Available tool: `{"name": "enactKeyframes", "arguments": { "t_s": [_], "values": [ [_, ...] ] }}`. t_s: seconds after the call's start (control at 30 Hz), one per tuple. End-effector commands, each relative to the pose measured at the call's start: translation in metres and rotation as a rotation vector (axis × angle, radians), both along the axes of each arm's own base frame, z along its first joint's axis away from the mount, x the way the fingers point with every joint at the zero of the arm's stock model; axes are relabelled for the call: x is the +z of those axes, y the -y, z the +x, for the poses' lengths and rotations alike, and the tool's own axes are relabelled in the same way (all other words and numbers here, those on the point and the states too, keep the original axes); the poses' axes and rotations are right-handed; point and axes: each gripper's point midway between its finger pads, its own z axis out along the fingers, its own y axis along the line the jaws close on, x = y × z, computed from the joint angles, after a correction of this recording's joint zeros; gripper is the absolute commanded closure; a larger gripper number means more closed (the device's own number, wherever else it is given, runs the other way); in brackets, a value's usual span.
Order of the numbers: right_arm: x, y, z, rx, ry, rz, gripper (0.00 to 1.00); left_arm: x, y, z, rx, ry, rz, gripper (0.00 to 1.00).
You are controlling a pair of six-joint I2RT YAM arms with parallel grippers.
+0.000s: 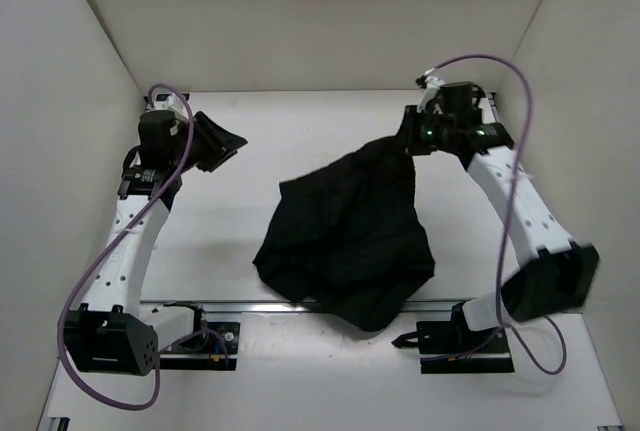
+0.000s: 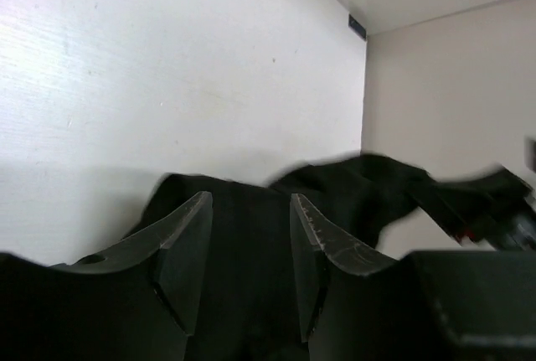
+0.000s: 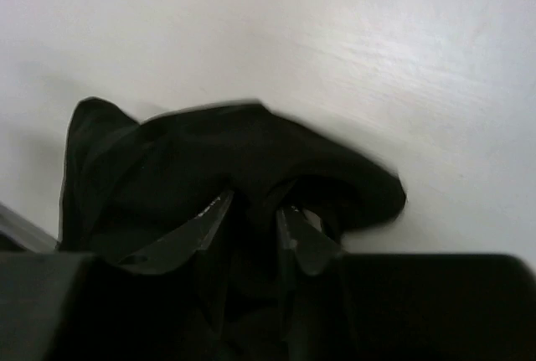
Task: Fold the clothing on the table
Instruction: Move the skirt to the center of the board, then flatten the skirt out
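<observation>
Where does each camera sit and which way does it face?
Top: above and behind, looking down on the table; left arm and right arm show.
Left wrist: looks past the open left hand across to the clothing.
Right wrist: looks down at clothing pinched in the right hand.
All three share the clothing.

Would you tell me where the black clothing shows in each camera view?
Top view: clothing at centre, far corner in the right claw.
Left wrist: clothing low centre, beyond the open left claw.
Right wrist: clothing at centre, bunched around the right claw.
Shared landmark: the white table.
</observation>
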Motion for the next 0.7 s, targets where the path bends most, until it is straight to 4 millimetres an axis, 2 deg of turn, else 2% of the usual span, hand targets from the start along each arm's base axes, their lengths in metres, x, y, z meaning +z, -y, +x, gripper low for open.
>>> {"name": "enactKeyframes", "arguments": {
  "t_s": [0.0,0.03,0.07,0.13,0.17,0.23,0.3,0.4,0.53,0.67],
  "values": [
    [-0.082,0.010,0.014,-0.027,-0.216,-0.121,0.74,-0.025,0.022,-0.020,-0.102,-0.066,0.055,0.46],
    [-0.095,0.013,0.016,-0.035,-0.268,-0.158,0.59,-0.038,0.028,-0.025,-0.131,-0.116,0.072,0.47],
    [-0.106,0.023,0.019,-0.065,-0.284,-0.218,0.49,-0.051,0.042,-0.037,-0.191,-0.149,0.094,0.46],
    [-0.123,0.040,0.013,-0.111,-0.360,-0.289,0.42,-0.085,0.079,-0.069,-0.341,-0.256,0.137,0.45],
    [-0.125,0.044,0.010,-0.129,-0.369,-0.296,0.43,-0.106,0.086,-0.082,-0.371,-0.318,0.151,0.45],
    [-0.127,0.049,-0.009,-0.138,-0.398,-0.290,0.43,-0.137,0.112,-0.116,-0.457,-0.384,0.182,0.45],
    [-0.129,0.046,-0.025,-0.133,-0.409,-0.282,0.49,-0.174,0.119,-0.143,-0.484,-0.464,0.172,0.45],
    [-0.142,0.035,-0.063,-0.086,-0.434,-0.300,0.52,-0.192,0.137,-0.155,-0.522,-0.478,0.160,0.44],
    [-0.165,0.015,-0.100,-0.038,-0.508,-0.281,0.52,-0.208,0.148,-0.157,-0.540,-0.511,0.253,0.43],
    [-0.186,0.016,-0.128,-0.064,-0.583,-0.280,0.49,-0.228,0.147,-0.152,-0.517,-0.530,0.291,0.41]
  ]
}}
